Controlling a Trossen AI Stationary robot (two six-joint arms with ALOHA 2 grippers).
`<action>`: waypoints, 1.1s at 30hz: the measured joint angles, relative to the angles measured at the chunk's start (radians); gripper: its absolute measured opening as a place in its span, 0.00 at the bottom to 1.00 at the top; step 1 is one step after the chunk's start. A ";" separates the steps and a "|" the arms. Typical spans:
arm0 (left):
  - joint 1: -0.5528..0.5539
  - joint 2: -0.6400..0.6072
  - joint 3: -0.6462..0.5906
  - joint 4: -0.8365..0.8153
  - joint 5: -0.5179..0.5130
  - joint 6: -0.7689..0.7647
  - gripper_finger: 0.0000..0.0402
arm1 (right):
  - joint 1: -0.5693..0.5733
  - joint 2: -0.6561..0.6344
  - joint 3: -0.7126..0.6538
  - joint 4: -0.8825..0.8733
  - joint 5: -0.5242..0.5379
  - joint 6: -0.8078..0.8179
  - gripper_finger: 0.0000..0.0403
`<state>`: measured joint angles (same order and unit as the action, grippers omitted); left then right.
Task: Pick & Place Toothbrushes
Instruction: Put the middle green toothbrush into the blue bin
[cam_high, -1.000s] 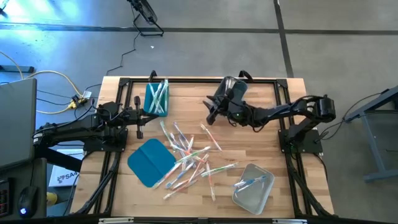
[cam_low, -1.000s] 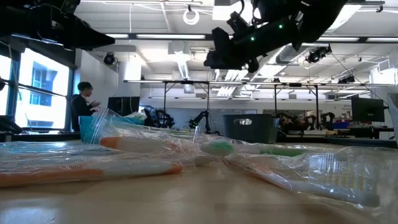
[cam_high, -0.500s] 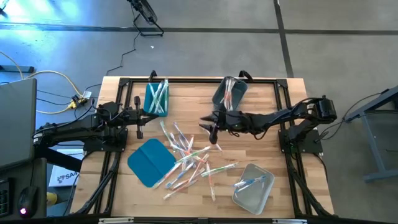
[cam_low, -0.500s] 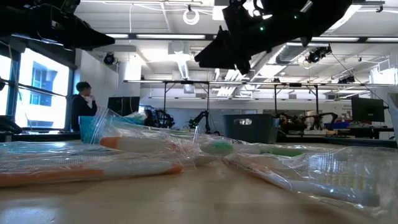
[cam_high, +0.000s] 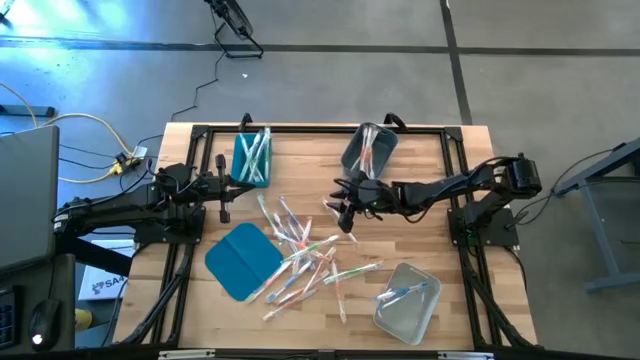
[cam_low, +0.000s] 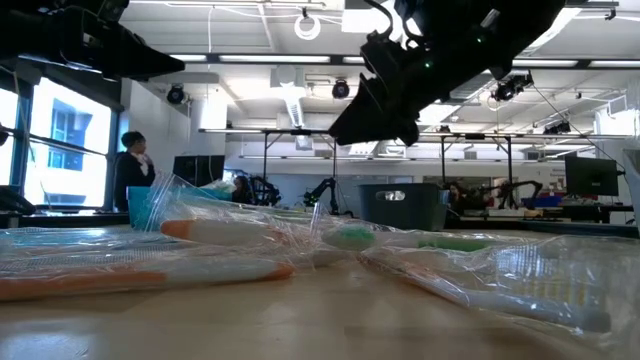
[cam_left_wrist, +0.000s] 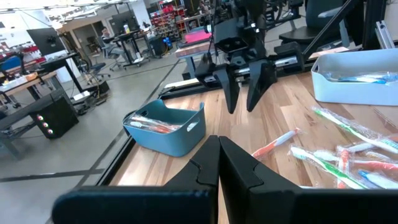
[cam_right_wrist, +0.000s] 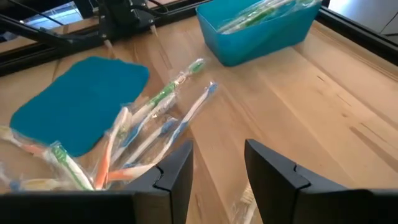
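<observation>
Fingers on my right gripper (cam_high: 345, 212) are spread, holding nothing, hovering over the surface (cam_high: 400, 235). Nearest of the toothbrushes (cam_high: 340, 221) lies right under it toward 6 o'clock, long axis running 10 to 4. Left gripper (cam_high: 222, 187) is shut, parked farther off.

left arm (cam_high: 130, 208): matte black, jointed tube links
right arm (cam_high: 455, 185): matte black, bulky elbow housing
right gripper (cam_right_wrist: 214, 171): two black angular fingers
</observation>
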<state>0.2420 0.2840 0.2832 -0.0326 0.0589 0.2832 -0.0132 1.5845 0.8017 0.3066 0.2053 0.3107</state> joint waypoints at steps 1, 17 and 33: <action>0.000 0.000 0.000 0.000 0.000 0.000 0.00 | 0.000 0.000 0.000 0.004 0.001 0.000 0.34; 0.000 0.000 0.000 0.000 0.000 0.000 0.00 | -0.002 0.000 0.039 0.023 -0.107 -0.020 0.34; 0.000 0.000 0.000 0.000 0.000 0.000 0.00 | 0.002 0.000 0.321 -0.421 -0.217 -0.177 0.29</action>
<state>0.2417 0.2840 0.2832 -0.0326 0.0589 0.2832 -0.0108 1.5841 1.1229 -0.1143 -0.0115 0.1333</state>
